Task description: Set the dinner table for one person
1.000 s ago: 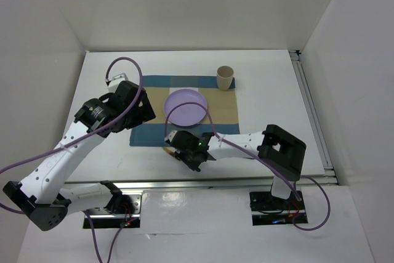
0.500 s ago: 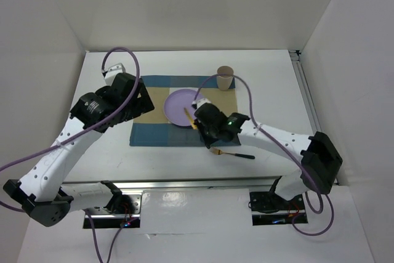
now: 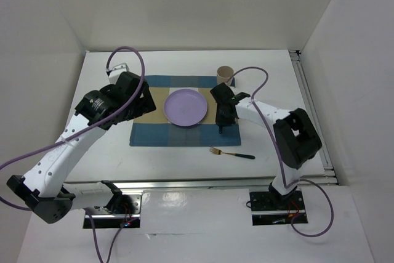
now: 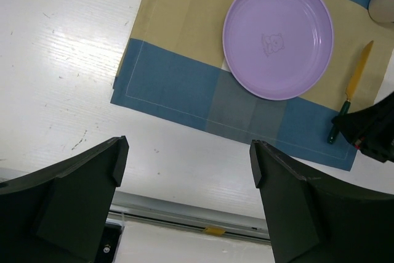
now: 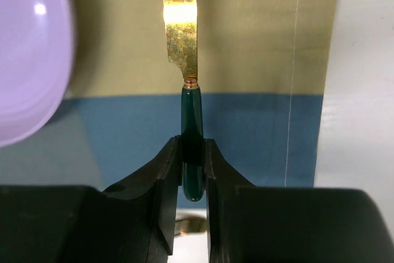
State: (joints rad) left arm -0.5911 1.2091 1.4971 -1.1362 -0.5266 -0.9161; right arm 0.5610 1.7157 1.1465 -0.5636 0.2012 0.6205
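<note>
Gripping the knife (image 5: 191, 115) by its dark green handle, your right gripper (image 5: 192, 152) holds it over the checked placemat (image 3: 151, 132), just right of the purple plate (image 3: 185, 107). Your left gripper (image 4: 188, 161) hangs wide open. The white dinner table (image 3: 271, 72) lies beneath both, carrying the placemat.

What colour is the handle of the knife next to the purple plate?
The knife handle is dark green, its blade gold; clearest in the right wrist view.

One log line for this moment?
right gripper: shut on knife, right of plate | left gripper: open | fork: on table
</note>
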